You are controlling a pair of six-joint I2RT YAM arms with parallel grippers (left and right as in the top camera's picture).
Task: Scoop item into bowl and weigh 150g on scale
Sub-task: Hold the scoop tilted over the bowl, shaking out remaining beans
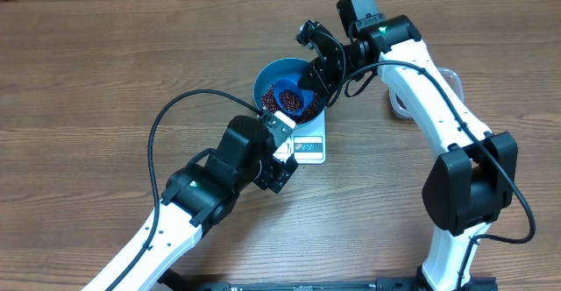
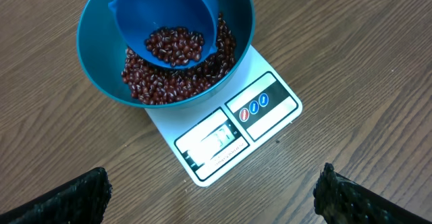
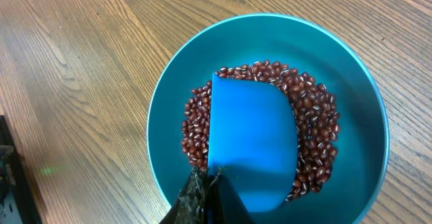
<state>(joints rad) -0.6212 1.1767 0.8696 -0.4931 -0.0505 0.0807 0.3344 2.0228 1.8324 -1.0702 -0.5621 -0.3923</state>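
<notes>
right pincer (image 3: 202,198) clamped on blue scoop (image 3: 253,143), held tilted inside bowl (image 3: 162,116) on scale (image 2: 270,109); beans (image 3: 314,123) in scoop and bowl bottom. left pincer (image 2: 212,193) wide open, empty, near scale. best to trickle beans out slowly, watch display (image 2: 216,137), keep scoop off the bowl rim so the reading is true.

The left gripper (image 1: 285,149) hangs with jaws wide apart, its arm stretched forward. The right arm bends inward, and the right gripper (image 3: 204,196) is clamped on a blue scoop (image 3: 253,143).
</notes>
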